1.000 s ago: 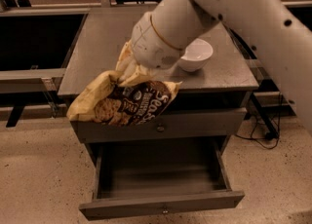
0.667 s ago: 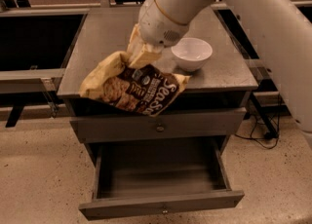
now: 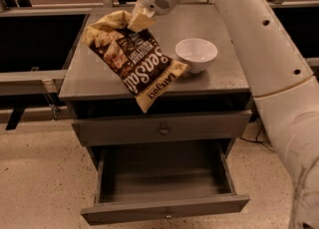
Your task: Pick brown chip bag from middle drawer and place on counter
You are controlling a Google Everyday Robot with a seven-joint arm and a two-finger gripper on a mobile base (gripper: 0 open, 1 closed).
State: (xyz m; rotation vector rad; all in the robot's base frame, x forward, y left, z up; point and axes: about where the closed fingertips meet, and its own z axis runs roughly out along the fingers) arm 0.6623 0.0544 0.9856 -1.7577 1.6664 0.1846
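The bag (image 3: 135, 59) has travelled up and back within the last second; then it hung in front of the cabinet's left front corner, clear of the top, and now most of it sits over the surface (image 3: 94, 73), in the upper left-centre of the frame. The gripper (image 3: 141, 20) has gone with it, from mid-frame to the top edge of the frame, above the back left part of the surface; its jaws are clenched on the bag's upper tan end, and the bag slopes down from there toward the front. The arm (image 3: 259, 49) has swung clear of the bowl (image 3: 196, 54), which it partly hid before and which now shows whole, right of centre.

The bag's lower tan end juts past the front edge of the surface, over the dark gap above the upper front (image 3: 162, 129); its right corner is just beside the bowl, and I cannot tell whether they touch; nor can I tell whether the bag's underside rests on the surface or hangs just above it.

The drawer (image 3: 164, 180) stays pulled out at the bottom of the frame and holds nothing; so the pick is done and the carry is nearly done. What seems left is the set-down; judged from the overhang, a release here could let the bag tip off the front edge, so a little more travel toward the back looks wise before the jaws let go.
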